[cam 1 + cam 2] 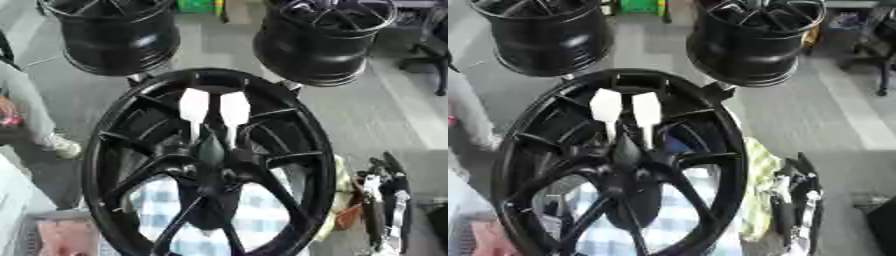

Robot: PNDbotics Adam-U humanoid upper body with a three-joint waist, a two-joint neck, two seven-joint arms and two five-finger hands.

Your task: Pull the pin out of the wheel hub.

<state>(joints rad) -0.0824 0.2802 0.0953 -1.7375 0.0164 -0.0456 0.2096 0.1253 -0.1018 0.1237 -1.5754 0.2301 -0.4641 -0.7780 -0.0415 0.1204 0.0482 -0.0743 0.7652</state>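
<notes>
Black wheel hub (210,165) faces me, two white-tabbed pins (194,107) untouched; my right hand (385,200), fingers relaxed apart, should pinch one and pull straight.

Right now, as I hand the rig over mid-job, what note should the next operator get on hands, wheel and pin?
Right hand: idle at lower right, open, holding nothing.
Left hand: not in view.
Large black spoked alloy wheel stands in front. Two white paddle-shaped pins stick up side by side from its hub.
Done: nothing; both pins are seated and no hand is near them.
Left: reach in, grasp a pin, pull it out.
</notes>
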